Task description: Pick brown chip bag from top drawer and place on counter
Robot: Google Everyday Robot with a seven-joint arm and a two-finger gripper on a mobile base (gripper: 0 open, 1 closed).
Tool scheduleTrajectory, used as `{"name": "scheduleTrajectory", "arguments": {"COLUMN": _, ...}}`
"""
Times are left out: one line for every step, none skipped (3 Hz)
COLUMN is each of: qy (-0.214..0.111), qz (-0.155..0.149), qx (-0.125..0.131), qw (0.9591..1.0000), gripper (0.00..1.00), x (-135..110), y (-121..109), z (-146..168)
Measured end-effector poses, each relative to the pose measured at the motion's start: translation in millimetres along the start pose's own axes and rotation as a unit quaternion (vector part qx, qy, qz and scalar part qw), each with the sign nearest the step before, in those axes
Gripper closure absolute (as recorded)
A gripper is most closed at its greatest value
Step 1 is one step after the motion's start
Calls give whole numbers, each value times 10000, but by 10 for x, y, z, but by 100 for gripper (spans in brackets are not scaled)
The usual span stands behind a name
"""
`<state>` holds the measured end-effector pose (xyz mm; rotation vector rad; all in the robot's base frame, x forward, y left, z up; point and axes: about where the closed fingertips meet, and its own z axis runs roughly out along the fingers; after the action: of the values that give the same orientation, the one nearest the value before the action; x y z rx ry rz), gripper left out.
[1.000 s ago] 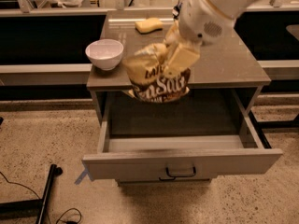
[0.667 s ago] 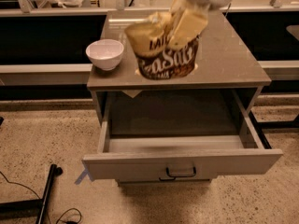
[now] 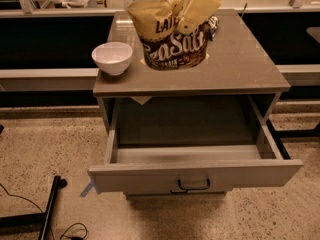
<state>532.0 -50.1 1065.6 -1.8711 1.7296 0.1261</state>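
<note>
Located at the top edge of the view: gripper [image 3: 192, 9], partly cut off by the frame. Clamped on the crumpled upper right part of the brown chip bag [image 3: 167, 39], with one cream finger [image 3: 201, 3] laid across the bag's front. Second finger hidden behind the foil.

Hanging directly below the gripper: the bag, upright, "Sea Salt" lettering facing the camera, lower edge over the front middle of the counter [image 3: 240, 64]. Contact between bag base and counter surface: cannot tell.

Below and to the left of the gripper: white bowl [image 3: 112, 57], resting on the counter near its left edge, just beside the bag but apart from it.

Just right of the gripper, behind the bag: a small dark item [image 3: 214, 26] on the counter, too obscured to identify.

Well below the gripper, nearer the camera: top drawer [image 3: 150, 176], pulled fully out, black bar handle [image 3: 193, 185] on the front panel.

Far below and left of the gripper: black pole [image 3: 50, 209] on the speckled floor.
</note>
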Motion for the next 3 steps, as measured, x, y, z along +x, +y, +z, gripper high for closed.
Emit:
{"name": "scheduleTrajectory", "arguments": {"qy": 227, "qz": -250, "qx": 402, "qw": 9986, "gripper": 100, "x": 153, "y": -273, "z": 35}}
{"name": "scheduleTrajectory", "arguments": {"qy": 298, "qz": -566, "qx": 1173, "qw": 9910, "gripper": 100, "x": 580, "y": -849, "z": 43}}
{"name": "scheduleTrajectory", "arguments": {"qy": 333, "qz": -1034, "qx": 1948, "qw": 9748, "gripper": 100, "x": 905, "y": -1424, "z": 46}}
